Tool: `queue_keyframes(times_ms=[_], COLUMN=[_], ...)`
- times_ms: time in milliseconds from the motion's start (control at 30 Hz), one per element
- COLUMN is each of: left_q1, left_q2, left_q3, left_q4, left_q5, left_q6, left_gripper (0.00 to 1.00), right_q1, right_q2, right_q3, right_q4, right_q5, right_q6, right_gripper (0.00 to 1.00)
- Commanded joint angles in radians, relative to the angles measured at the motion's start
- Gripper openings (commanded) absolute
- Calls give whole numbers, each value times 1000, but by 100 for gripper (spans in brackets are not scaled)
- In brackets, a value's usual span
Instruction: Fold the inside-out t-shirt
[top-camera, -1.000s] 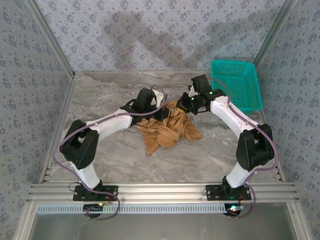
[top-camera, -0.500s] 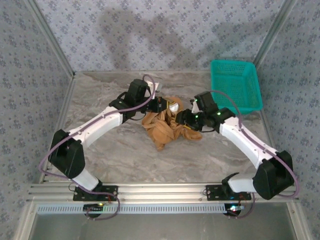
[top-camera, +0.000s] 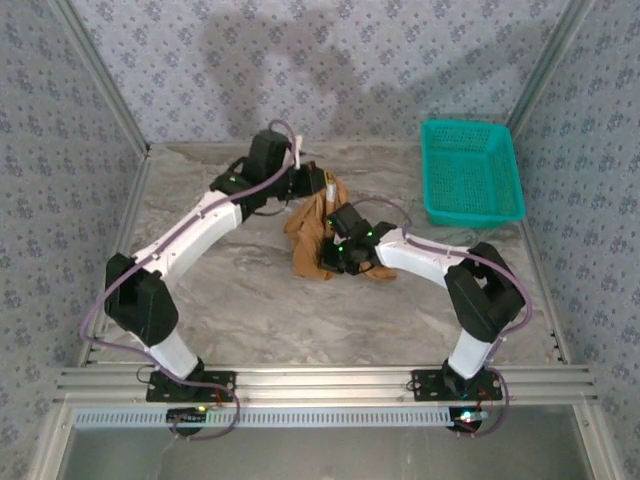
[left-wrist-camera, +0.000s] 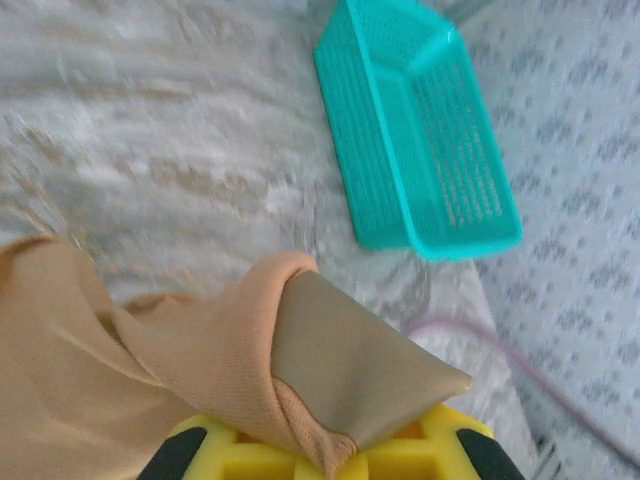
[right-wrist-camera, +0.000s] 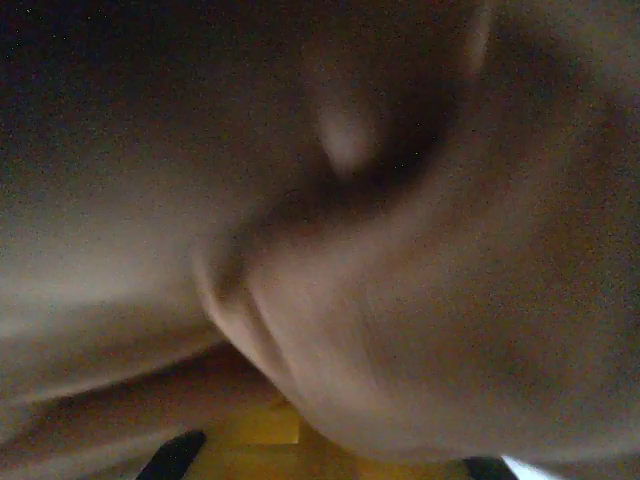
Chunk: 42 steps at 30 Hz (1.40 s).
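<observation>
Left gripper (top-camera: 322, 186) pinches the shirt (top-camera: 308, 235) at its far edge, right gripper (top-camera: 333, 258) clenches cloth nearer in, and the shirt sits bunched mid-worktop (top-camera: 230, 290), no fold made yet.

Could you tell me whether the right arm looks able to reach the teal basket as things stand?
Probably yes: bare table lies between the right gripper and the basket. But the gripper looks shut on the t-shirt, so it would likely drag cloth along.

Caramel-orange t-shirt (top-camera: 305, 245); teal mesh basket (top-camera: 470, 170); grey marbled table (top-camera: 250, 310); pale wall (top-camera: 350, 60), seemingly blue-flowered.
</observation>
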Motion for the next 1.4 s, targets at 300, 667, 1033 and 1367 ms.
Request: queue_keyframes(times_ms=[300,667,1033,1367], left_q1=[119,122,127,154], left_q2=[70,-20,-27,-99], left_q3=[315,144,117,111], left_q4=[-152,-101,-82,-240], left_q5=[3,255,401,435], left_q6=[-91,-36,-69,79], left_gripper=[0,0,0,0], right_q1=[68,-107,-192,-261], right_q2=[-90,-361,-77,25], right_q3=[-239,-109,181,388], right_q4=[-223,-78,97,-111], right_q5=[359,159,0,29], right_q6=[-41,-265,-372,-413], right_gripper=[0,71,82,0])
